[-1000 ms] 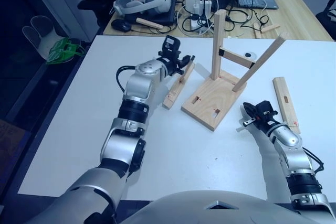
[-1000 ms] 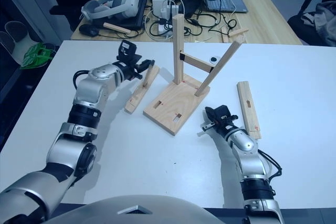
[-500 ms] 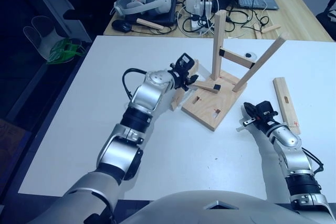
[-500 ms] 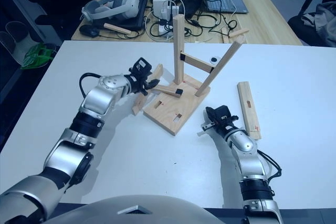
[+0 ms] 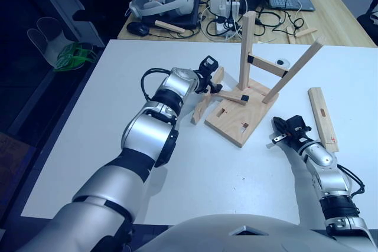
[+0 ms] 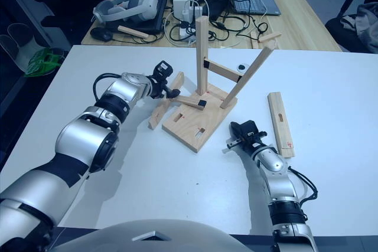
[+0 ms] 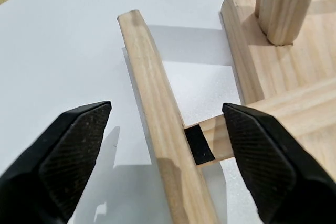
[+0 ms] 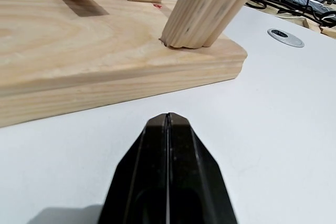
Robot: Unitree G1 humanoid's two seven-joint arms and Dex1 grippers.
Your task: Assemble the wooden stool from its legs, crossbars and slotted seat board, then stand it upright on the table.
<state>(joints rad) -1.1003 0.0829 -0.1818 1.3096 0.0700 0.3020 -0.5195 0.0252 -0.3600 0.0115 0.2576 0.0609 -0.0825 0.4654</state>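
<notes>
Scene: white table (image 5: pixel 106 122) with a partly built wooden stool lying on it upside down.
Left gripper (image 7: pixel 165 109): fingers spread wide, one on each side of a loose leg, with a gap on both sides.
Loose leg (image 6: pixel 157 116): lies flat on the table between the spread fingers, just beside the seat board's edge.
Short crossbar (image 5: pixel 231 95): its black-tipped end meets the loose leg's side right under the left gripper; the bar runs away from the gripper, over the board's edge and onto the board's top.
Seat board (image 5: pixel 231 121): flat on the table, slots facing up, beyond the left gripper's inner finger.
Standing legs: one upright leg (image 5: pixel 247 45) and one slanted leg (image 5: pixel 295 68) rise from the board's far end, joined by a crossbar (image 5: pixel 269 66).
Right gripper (image 8: pixel 168 121): fingers pressed together, holding nothing, low over the table; the board's side edge lies just ahead, with bare table between.
Second loose leg (image 5: pixel 322 116): flat on the table, near the right gripper's outer side.
Open room: bare table spreads beyond the left gripper's outer finger.
</notes>
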